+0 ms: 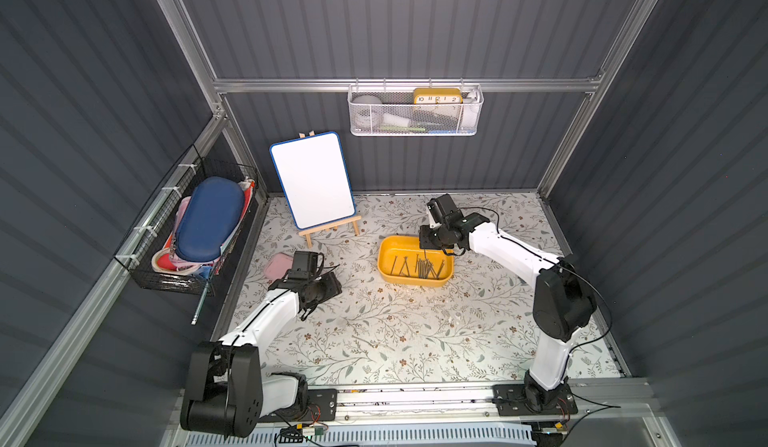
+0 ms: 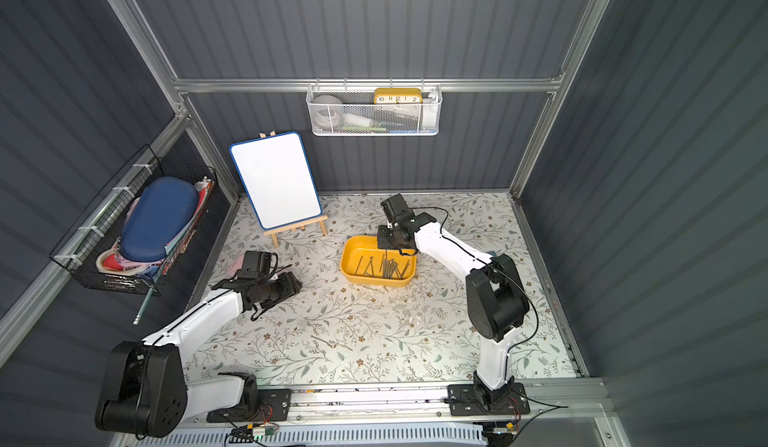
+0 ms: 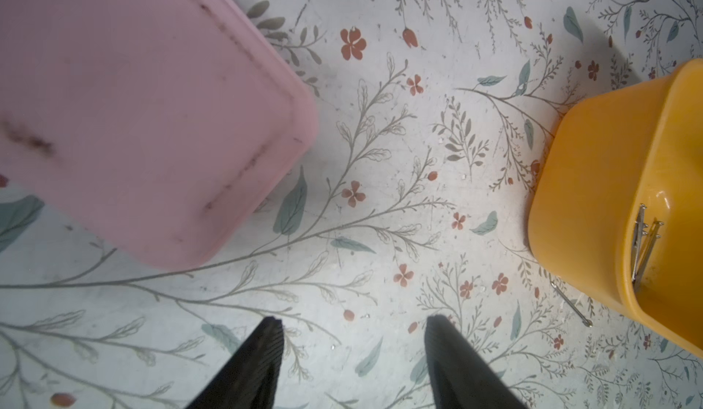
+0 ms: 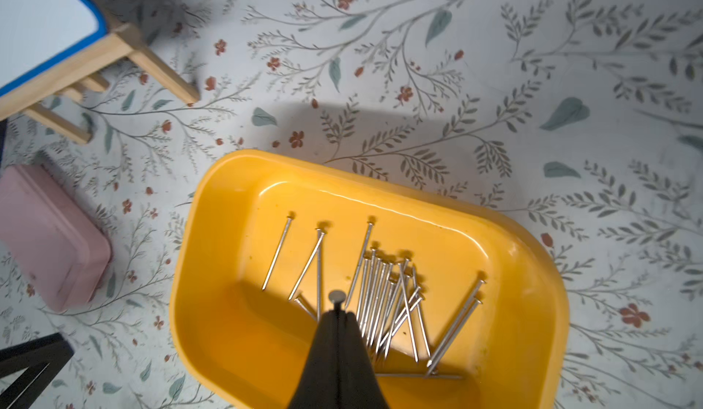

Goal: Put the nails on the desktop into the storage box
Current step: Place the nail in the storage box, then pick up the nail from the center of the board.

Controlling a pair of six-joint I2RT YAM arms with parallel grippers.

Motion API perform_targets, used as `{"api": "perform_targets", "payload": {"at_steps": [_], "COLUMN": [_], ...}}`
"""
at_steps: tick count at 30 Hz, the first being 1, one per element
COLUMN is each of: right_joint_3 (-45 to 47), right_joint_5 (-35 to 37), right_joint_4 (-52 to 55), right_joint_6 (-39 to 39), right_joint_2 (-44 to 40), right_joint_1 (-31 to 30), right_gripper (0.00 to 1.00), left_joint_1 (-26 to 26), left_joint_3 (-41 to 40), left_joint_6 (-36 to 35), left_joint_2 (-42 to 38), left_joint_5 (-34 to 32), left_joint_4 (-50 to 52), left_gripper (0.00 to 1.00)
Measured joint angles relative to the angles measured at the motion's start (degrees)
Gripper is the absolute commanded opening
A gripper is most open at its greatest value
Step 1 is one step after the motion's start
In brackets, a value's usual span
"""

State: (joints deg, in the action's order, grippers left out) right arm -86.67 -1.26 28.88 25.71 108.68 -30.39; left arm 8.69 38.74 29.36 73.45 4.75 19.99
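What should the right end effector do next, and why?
Probably open the right end effector. It is shut on one nail, which hangs over the storage box where the other nails lie, so releasing should drop it inside.

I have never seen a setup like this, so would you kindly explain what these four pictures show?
Two white-and-black robot arms stand at a floral-printed off-white desktop. Two pictures look down from overhead on the whole scene; the other two come from cameras on the arms' wrists. A shallow mustard-yellow plastic storage box holds thin grey metal nails. The right gripper is shut on one nail above the box. The left gripper is open and empty over the desktop, near a flat pink case. One more nail lies on the desktop beside the box.
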Motion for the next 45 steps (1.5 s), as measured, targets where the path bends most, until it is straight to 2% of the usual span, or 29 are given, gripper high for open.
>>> {"api": "perform_targets", "payload": {"at_steps": [5, 8, 10, 15, 18, 21, 24, 29, 31, 36, 45], "right_joint_3": [3.3, 3.4, 3.4, 3.4, 3.5, 3.8, 4.2, 10.4, 13.2, 15.0, 10.2], "right_joint_5": [0.3, 0.5, 0.3, -1.6, -3.4, -5.6, -6.9, -6.5, -6.1, -4.9, -3.8], "right_joint_4": [-1.3, -1.3, -1.2, -1.7, -1.7, -1.8, -1.0, 0.7, 1.7, 3.3, 3.9], "right_joint_6": [3.3, 4.2, 4.0, 2.2, 0.3, -3.0, -8.7, -18.6, -21.2, -26.2, -31.2], "right_joint_2": [4.0, 5.7, 6.2, 4.6, 0.7, -5.0, -9.1, -8.9, -7.7, -4.4, 1.8], "right_joint_1": [0.0, 0.1, 0.2, 0.0, -1.2, -4.9, -12.2, -27.3, -30.8, -34.2, -36.5], "right_gripper": [0.00, 0.18, 0.24, 0.31, 0.33, 0.35, 0.36, 0.36, 0.36, 0.36, 0.36], "left_joint_1": [0.0, 0.0, 0.0, 0.0, 0.0, 0.0, 0.0, 0.0, 0.0, 0.0, 0.0], "left_joint_3": [0.0, 0.0, 0.0, 0.0, 0.0, 0.0, 0.0, 0.0, 0.0, 0.0, 0.0], "left_joint_6": [0.0, 0.0, 0.0, 0.0, 0.0, 0.0, 0.0, 0.0, 0.0, 0.0, 0.0], "left_joint_2": [0.0, 0.0, 0.0, 0.0, 0.0, 0.0, 0.0, 0.0, 0.0, 0.0, 0.0], "left_joint_5": [0.0, 0.0, 0.0, 0.0, 0.0, 0.0, 0.0, 0.0, 0.0, 0.0, 0.0], "left_joint_4": [0.0, 0.0, 0.0, 0.0, 0.0, 0.0, 0.0, -0.1, -0.1, -0.1, -0.1], "left_gripper": [0.65, 0.65, 0.65, 0.65, 0.65, 0.65, 0.65, 0.65, 0.65, 0.64, 0.65]}}
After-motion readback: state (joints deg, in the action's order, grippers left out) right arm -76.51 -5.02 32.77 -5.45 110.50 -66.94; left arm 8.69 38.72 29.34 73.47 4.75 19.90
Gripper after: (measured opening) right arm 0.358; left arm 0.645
